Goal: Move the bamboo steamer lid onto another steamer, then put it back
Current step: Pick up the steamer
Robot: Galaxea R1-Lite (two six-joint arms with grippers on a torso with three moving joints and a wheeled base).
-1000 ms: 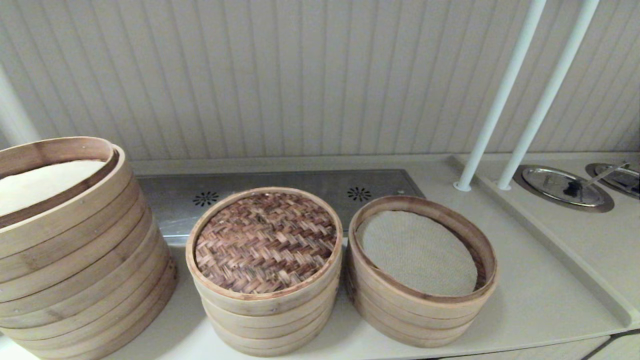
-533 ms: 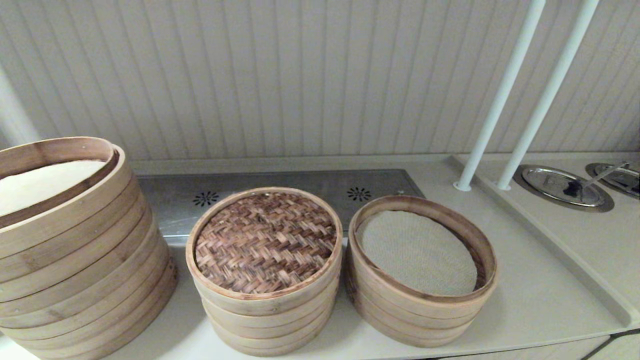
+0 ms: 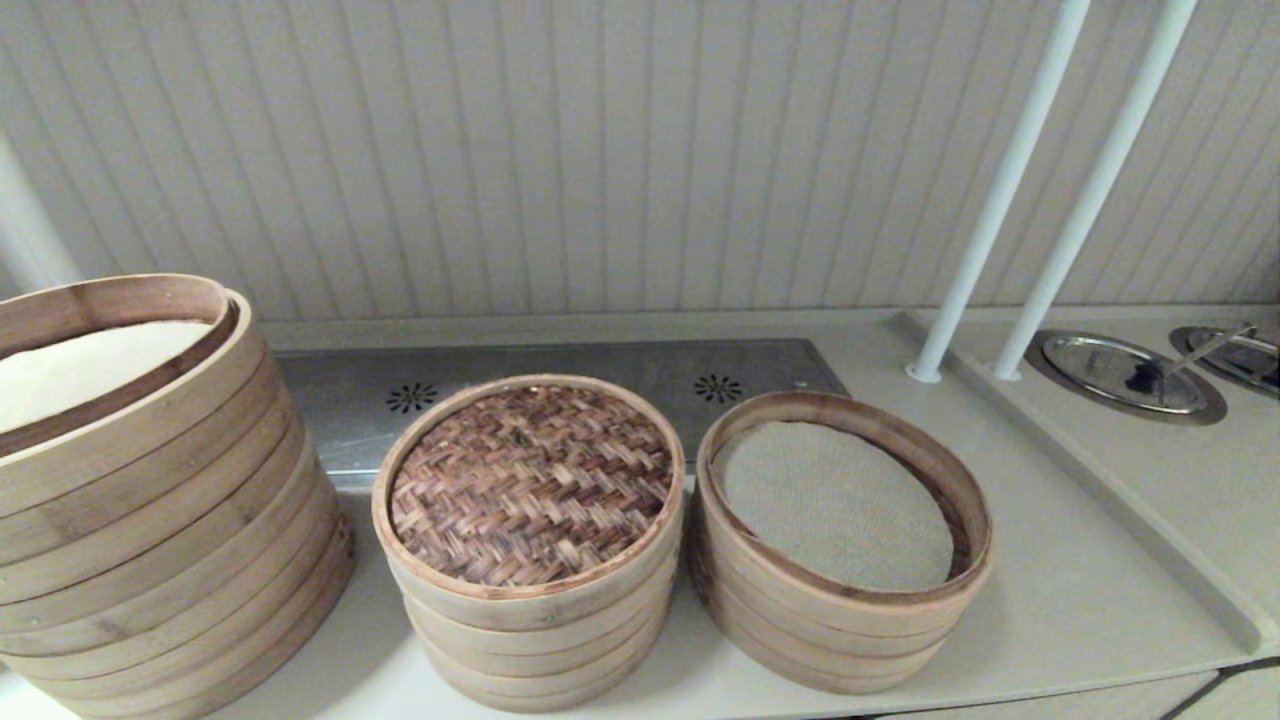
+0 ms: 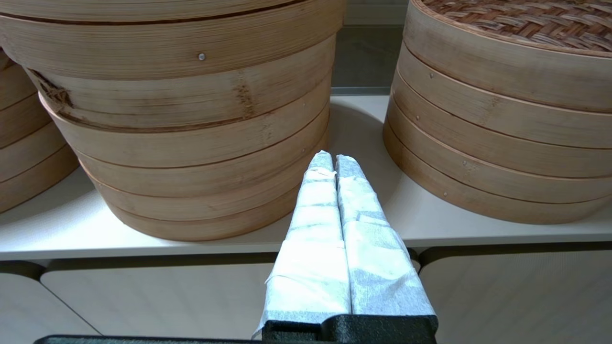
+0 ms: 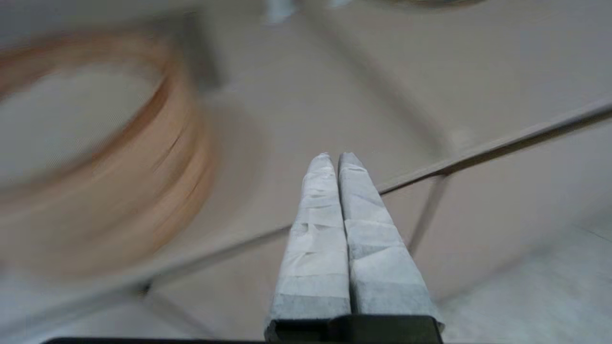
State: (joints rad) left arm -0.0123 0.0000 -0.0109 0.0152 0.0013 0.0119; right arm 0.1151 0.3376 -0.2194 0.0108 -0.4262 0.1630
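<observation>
The bamboo steamer lid (image 3: pixel 530 485), brown herringbone weave in a pale hoop, rests on the middle stack of bamboo rings (image 3: pixel 535 640). To its right stands the other steamer (image 3: pixel 840 600) with a grey-beige cloth liner (image 3: pixel 835 505) inside. Neither gripper shows in the head view. My left gripper (image 4: pixel 333 156) is shut and empty, low in front of the counter edge, between the large stack (image 4: pixel 191 143) and the lidded stack (image 4: pixel 502 119). My right gripper (image 5: pixel 334 156) is shut and empty, off the counter's front edge, to the right of the cloth-lined steamer (image 5: pixel 95 167).
A much larger tall bamboo stack (image 3: pixel 140 500) fills the left of the counter. A steel panel with vent holes (image 3: pixel 560 385) lies behind the steamers. Two white poles (image 3: pixel 1010 190) rise at the right, with round steel lids (image 3: pixel 1125 372) beyond them.
</observation>
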